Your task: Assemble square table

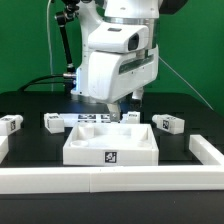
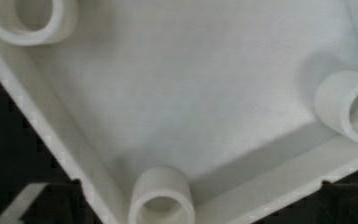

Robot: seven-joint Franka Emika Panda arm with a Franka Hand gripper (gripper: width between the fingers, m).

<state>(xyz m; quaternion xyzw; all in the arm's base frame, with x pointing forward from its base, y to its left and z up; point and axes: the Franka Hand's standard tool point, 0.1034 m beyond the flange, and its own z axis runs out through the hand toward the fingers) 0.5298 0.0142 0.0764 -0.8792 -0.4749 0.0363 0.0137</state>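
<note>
1. Exterior view: the square table point(image 1: 110, 143) lies with its recessed face up, about midway between the side edges of the black surface point(image 1: 30, 105). It sits close to the edge lined by the border wall point(image 1: 110, 181) nearest the camera. A tag on its side rim faces that camera.
2. Exterior view: my hand point(image 1: 119, 108) hangs just above the slab's far rim, so the slab lies straight below me and a little toward the camera. It is square and has no long axis for me to line up with. I judge the coming move depends on squaring my fingers to one rim.
3. Exterior view: my fingers stand spread wide with nothing between them. The tips are small and blend into the white behind, so I cannot tell whether they touch the rim.
4. Exterior view: the legs point(image 1: 52, 122) lie apart from the slab, toward the far edge on both sides of me. One lies just beside my hand on the exterior view's right. The marker board point(image 1: 92, 120) lies behind the slab, and my hand partly hides it.
5. Wrist view: the recessed face fills the picture, so I am directly over it. Three round sockets point(image 2: 158, 197) show near the raised rim, and black surface shows beyond one corner.
6. Wrist view: my own fingers show at the bottom corners. Any fourth socket is cut off, and everything is soft with blur.
</note>
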